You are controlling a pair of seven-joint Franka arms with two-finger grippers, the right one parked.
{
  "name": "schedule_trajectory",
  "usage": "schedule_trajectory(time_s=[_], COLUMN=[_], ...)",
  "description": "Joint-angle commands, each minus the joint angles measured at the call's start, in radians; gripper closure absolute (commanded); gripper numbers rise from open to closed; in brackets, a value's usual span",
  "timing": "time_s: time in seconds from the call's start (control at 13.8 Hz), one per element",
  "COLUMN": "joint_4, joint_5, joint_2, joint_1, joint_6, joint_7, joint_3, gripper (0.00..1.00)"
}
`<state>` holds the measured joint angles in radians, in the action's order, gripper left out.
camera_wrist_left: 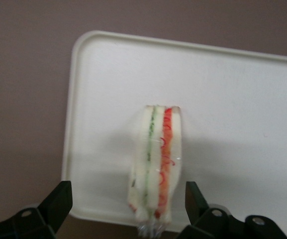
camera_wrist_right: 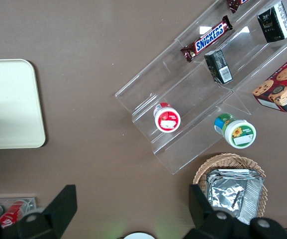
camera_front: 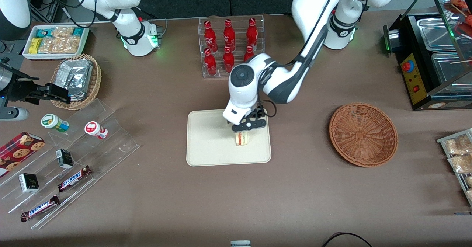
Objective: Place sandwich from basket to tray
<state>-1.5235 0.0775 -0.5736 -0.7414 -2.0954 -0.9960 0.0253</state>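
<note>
A flat cream-coloured rectangular plastic tray (camera_wrist_right: 11, 104) lies on the brown table (camera_wrist_right: 93, 59), well apart from a clear acrylic stepped rack (camera_wrist_right: 203, 94) (a Snickers bar (camera_wrist_right: 206, 38) on it).

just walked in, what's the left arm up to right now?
The left arm's gripper is over the cream tray, fingers spread open on either side of the sandwich. The sandwich stands on its edge on the tray, filling stripes showing, and the fingers aren't touching it. The wicker basket toward the working arm's end has nothing in it.
</note>
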Motion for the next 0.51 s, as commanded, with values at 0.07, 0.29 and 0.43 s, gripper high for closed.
schedule_trajectory(time_s=[0.07, 0.29, 0.43], joint_4=[-0.008, 0.057, 0.066], joint_5=[-0.033, -0.048, -0.050], joint_2=[0.176, 0.234, 0.274], joint_1=[-0.004, -0.004, -0.004], joint_6=[0.225, 0.375, 0.414], joint_7=[-0.004, 0.008, 0.039], joint_3=[-0.077, -0.155, -0.220], gripper=[0.00, 0.00, 0.00])
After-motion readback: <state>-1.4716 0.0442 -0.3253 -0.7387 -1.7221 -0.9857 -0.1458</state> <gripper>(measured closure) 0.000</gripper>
